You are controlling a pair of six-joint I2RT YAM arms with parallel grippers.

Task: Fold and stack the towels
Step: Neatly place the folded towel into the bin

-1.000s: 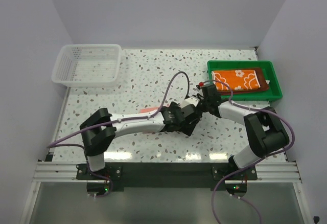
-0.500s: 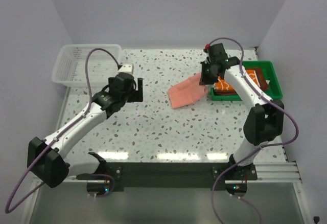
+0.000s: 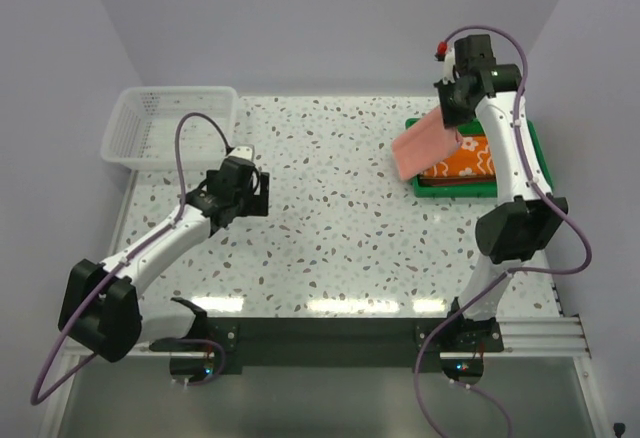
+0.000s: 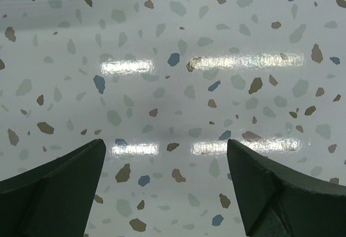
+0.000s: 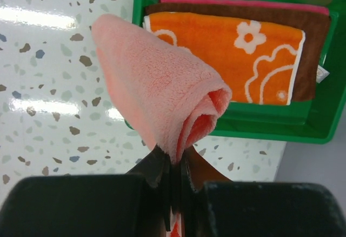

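A folded salmon pink towel (image 3: 424,144) (image 5: 157,85) hangs in the air over the left rim of the green tray (image 3: 534,150), pinched by one edge in my right gripper (image 3: 457,108) (image 5: 175,158), which is shut on it. In the tray lies a stack: an orange towel with white flowers (image 5: 243,58) (image 3: 470,158) on top, a dark brown towel (image 5: 316,42) under it, and a hot pink towel (image 5: 243,0) showing at the far edge. My left gripper (image 3: 252,180) (image 4: 166,156) hovers open over bare tabletop at the left, holding nothing.
A white mesh basket (image 3: 170,128) stands at the back left corner of the speckled table (image 3: 330,208). White walls close in the back and both sides. The tray sits against the right edge.
My right arm has lifted the salmon pink towel up and to the right, from the table's middle to above the tray's left rim. The left arm has drawn back far toward the left.
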